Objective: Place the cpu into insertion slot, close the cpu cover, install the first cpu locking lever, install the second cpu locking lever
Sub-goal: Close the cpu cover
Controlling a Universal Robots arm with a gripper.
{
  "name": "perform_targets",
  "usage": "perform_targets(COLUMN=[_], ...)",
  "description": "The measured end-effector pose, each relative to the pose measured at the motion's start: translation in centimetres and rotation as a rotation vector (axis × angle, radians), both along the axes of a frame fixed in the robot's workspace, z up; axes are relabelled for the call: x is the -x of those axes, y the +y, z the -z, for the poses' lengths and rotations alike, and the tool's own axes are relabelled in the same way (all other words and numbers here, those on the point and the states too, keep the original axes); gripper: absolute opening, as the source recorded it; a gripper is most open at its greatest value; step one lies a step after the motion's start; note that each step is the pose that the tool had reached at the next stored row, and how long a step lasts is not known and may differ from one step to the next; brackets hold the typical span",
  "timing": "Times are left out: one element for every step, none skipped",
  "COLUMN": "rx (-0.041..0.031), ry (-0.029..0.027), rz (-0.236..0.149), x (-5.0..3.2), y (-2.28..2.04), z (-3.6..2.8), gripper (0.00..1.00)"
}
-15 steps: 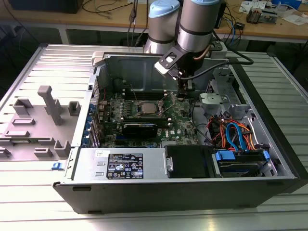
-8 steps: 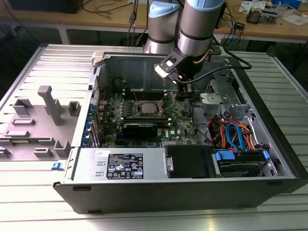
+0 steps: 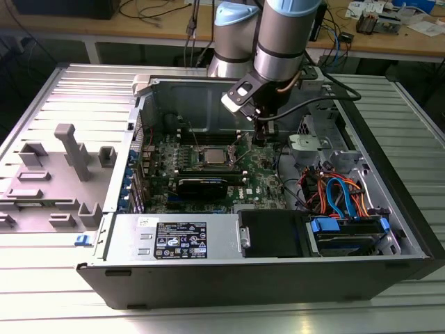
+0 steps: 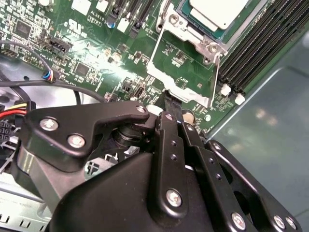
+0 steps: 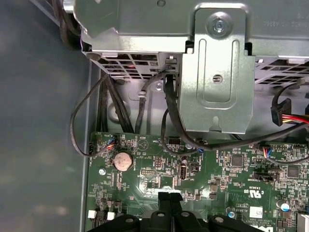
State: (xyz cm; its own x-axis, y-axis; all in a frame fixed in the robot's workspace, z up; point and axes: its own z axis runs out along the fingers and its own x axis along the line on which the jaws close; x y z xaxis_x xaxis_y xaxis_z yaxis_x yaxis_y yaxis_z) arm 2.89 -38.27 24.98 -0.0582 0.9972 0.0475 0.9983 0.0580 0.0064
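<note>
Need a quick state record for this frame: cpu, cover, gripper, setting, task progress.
cpu: seated in the socket, metal top up
cover: open, swung off the socket toward the gripper; the board shows through its cut-out
gripper: low over the board, tip at the cover's free edge; contact unclear
setting: open computer case lying on its side on a ribbed metal table
task state: cpu placed; cover not yet closed
</note>
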Motion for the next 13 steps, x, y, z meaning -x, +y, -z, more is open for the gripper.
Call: perform_targets(rx=[0.0000, 0.0001, 0.0000, -0.0001, -0.0001, 0.0000, 0.0000, 0.0000, 0.0000, 0.0000, 0.0000, 0.0000, 0.0000], ry=[0.0000, 0.0000, 0.0000, 0.0000, 0.0000, 0.0001, 0.0000, 0.0000, 0.0001, 0.0001, 0.0001, 0.0000, 0.0000], rz=[0.000, 0.000, 0.000, 0.000, 0.000, 0.000, 0.000, 0.000, 0.000, 0.000, 0.000, 0.000, 0.000], x=[0.08, 0.20, 0.33, 0.48, 0.57, 0.57, 0.57, 0.57, 0.57, 0.57, 0.57, 0.57, 0.57], y=[0.00, 0.00, 0.00, 0.00, 0.00, 0.00, 0.00, 0.00, 0.00, 0.00, 0.00, 0.00, 0.00], z=[0.00, -0.01, 0.00, 0.00, 0.01, 0.01, 0.02, 0.04, 0.04, 0.04, 0.04, 0.05, 0.05], gripper=[0.11, 0.11, 0.11, 0.11, 0.11, 0.11, 0.11, 0.11, 0.11, 0.11, 0.11, 0.11, 0.11])
